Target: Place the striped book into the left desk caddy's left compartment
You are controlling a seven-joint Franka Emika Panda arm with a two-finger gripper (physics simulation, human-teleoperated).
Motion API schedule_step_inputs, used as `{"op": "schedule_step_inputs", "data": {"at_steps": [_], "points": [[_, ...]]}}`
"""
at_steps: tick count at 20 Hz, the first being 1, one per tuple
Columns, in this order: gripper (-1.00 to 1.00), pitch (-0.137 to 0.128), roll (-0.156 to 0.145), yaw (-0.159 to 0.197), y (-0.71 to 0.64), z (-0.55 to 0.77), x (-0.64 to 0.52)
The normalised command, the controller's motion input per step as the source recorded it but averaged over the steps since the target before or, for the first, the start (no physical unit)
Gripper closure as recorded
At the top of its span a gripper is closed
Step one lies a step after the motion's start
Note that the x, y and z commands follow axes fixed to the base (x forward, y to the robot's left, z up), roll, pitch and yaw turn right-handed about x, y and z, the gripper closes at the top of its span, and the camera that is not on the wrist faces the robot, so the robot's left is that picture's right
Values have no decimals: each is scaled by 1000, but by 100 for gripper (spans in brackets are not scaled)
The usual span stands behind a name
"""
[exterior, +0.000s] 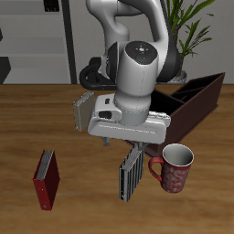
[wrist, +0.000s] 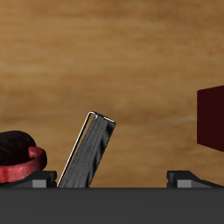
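exterior, gripper: hanging just above the striped book, fingers showing under the wrist housing, wide apart; jaws are released.
exterior, book: upright, tilted a little, near the table's front edge, just beside the mug; resting on the table.
exterior, caddy: left desk caddy just behind the arm, close to the book, only 1 end showing, compartments mostly hidden.
exterior, other: red book near the front, well apart from the gripper.
wrist, book: striped book leaning, edge-on cover visible, top end running under the gripper body.
wrist, jaws: both fingertips visible, wide apart, no grip yet.
wrist, neighbours: mug handle close by the book, not touching; dark maroon block at the frame edge, identity unclear.
step: judged as grasp stage, book not yet carried.
next: get firm pinch on the top edge, lift clear of the mug, carry back to the caddy, lower into the left compartment.
view gap: exterior alone shows caddy and route; wrist alone shows book lean and mug clearance.
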Motion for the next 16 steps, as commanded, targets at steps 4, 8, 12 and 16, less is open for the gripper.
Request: {"op": "schedule_step_inputs", "data": {"at_steps": [4,8,12,16], "points": [[-100,14,2,-25,96,-204,79],[-100,23,-7,-32,23,-276,74],[-100,49,-16,-38,8,-390,93],[100,83,-39,-22,-24,-431,73]]}}
